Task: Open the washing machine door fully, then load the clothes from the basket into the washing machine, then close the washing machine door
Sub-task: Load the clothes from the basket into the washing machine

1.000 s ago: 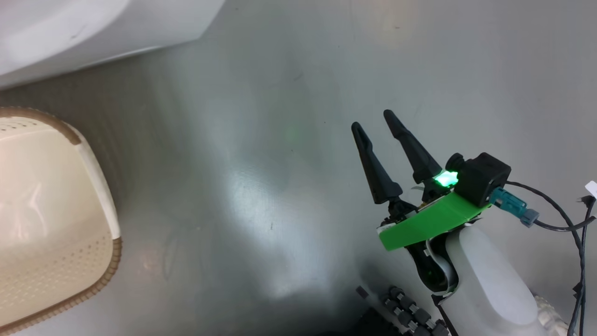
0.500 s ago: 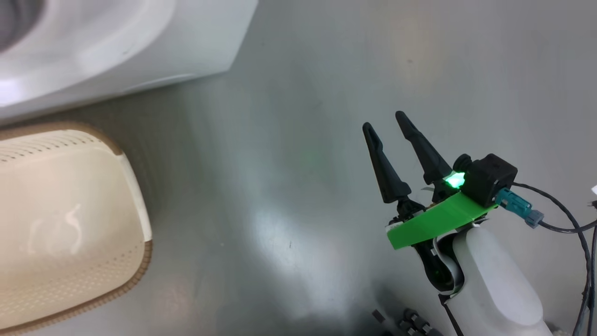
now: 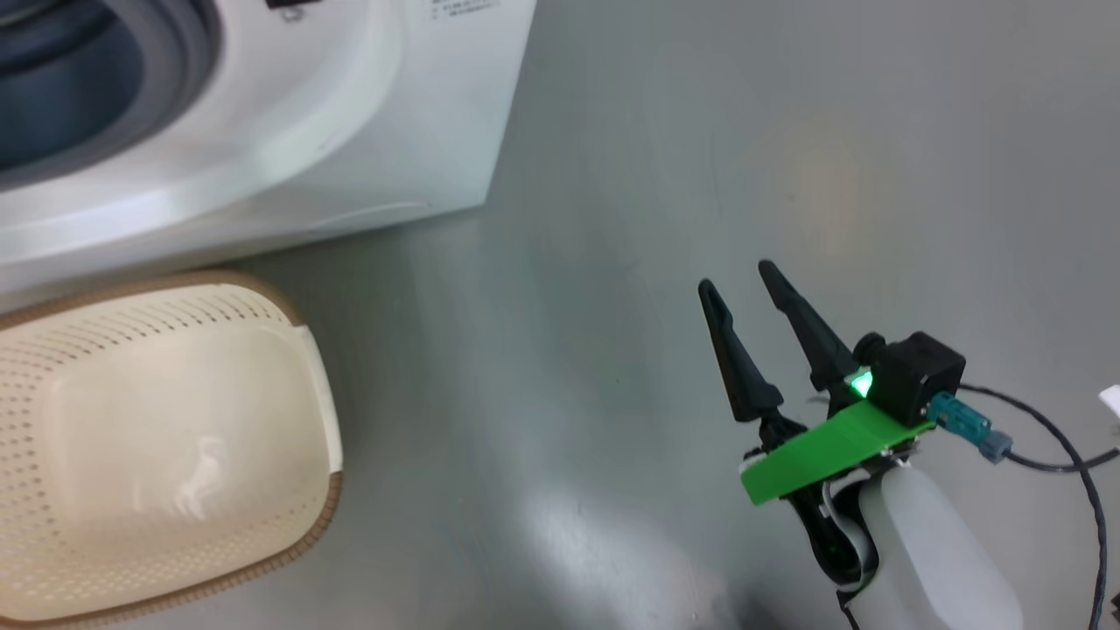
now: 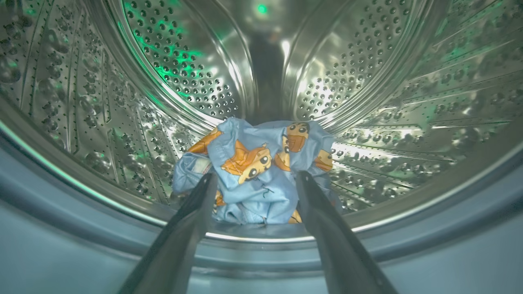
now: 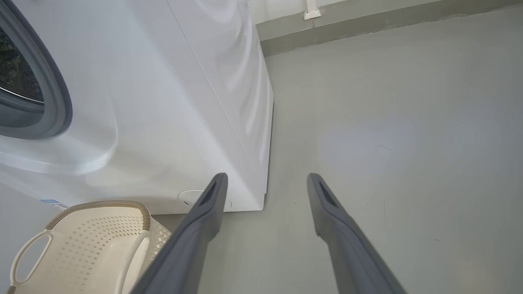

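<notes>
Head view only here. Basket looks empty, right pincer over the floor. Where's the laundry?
Observer: Left wrist view: a blue bear-print cloth lies in the steel drum, near its front lip.
Operator: Left pincer gripping it?
Observer: No, it is open; its fingers stand apart on either side of the cloth.
Operator: Anything low on the washing machine front?
Observer: Right wrist view: a round filter cap by the lower corner, near the basket rim.
</notes>
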Controlling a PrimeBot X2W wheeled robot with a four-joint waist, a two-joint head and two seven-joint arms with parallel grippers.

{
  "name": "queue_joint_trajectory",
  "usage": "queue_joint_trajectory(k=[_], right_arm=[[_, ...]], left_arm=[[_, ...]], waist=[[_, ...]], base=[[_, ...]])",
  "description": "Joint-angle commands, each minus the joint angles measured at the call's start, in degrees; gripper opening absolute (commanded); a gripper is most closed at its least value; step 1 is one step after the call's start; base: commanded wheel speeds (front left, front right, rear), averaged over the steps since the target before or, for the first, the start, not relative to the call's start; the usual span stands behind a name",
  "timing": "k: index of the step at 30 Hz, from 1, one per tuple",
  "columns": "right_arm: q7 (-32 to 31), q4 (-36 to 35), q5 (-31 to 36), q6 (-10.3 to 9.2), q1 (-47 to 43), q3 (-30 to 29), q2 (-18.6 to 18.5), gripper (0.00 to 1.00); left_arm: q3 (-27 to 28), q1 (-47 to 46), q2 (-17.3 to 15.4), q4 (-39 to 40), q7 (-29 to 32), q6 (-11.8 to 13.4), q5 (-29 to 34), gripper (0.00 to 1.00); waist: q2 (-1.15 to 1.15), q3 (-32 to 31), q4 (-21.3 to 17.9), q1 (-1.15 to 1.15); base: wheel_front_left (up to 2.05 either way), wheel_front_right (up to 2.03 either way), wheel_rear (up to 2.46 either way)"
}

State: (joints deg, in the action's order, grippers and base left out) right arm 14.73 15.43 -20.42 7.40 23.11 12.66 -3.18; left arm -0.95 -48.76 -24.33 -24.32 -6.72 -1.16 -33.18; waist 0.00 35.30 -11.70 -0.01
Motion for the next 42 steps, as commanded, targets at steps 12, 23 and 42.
queue_joint_trajectory(k=[12,23,42], right_arm=[[0.3,1.0,3.3,0.09,-6.1,-0.6,0.3,1.0],[0.3,1.3,4.1,0.09,-9.0,-0.1,0.3,1.0],[0.3,-0.7,5.6,0.09,-12.1,0.1,-0.2,1.0]], left_arm=[[1.6,22.5,4.5,11.8,-7.2,2.8,0.5,1.0],[6.9,35.1,10.7,19.6,-8.3,2.4,6.9,1.0],[13.2,54.3,21.1,27.0,-8.3,-0.9,21.9,1.0]], waist=[[0.0,-12.9,3.5,0.01],[0.0,-19.5,3.6,0.01],[0.0,-28.7,2.0,0.01]], base=[[0.0,0.0,0.0],[0.0,0.0,0.0],[0.0,0.0,0.0]])
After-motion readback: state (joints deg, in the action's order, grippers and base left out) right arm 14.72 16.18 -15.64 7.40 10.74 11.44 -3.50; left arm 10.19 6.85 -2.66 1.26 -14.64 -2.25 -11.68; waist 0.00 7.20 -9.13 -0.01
